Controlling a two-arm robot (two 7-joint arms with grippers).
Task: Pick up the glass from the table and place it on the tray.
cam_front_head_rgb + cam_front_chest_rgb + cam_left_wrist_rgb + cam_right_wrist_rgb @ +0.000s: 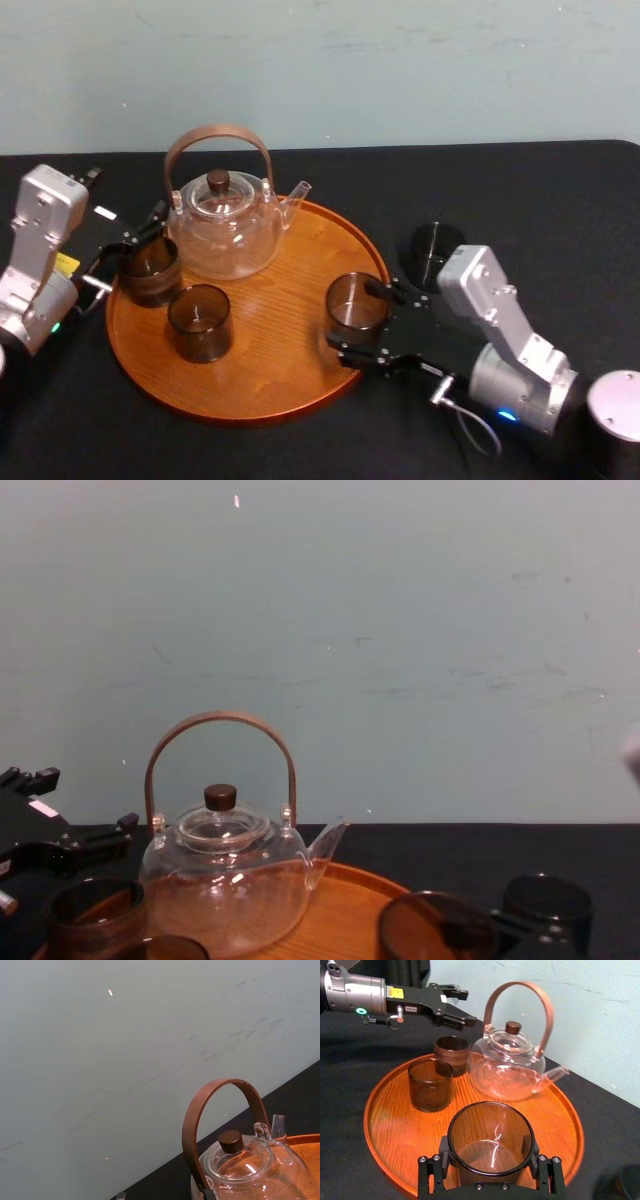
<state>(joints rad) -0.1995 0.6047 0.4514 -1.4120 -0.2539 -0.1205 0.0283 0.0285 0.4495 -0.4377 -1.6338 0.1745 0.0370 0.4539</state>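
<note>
Head: right gripper [357,318] clamped on glass [356,298] just inside near-right rim of tray [270,385]; left gripper [135,250] spread, empty, at tray's left | Right wrist: glass base perhaps touching tray | Chest: glass low, near right | Step: placing | Next: we settle it, open jaws, withdraw right.

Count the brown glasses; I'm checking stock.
3 glasses: one beside the left gripper, one nearer the robot, one in the right gripper at the tray's rim. A dark cylinder on the table may be another.
</note>
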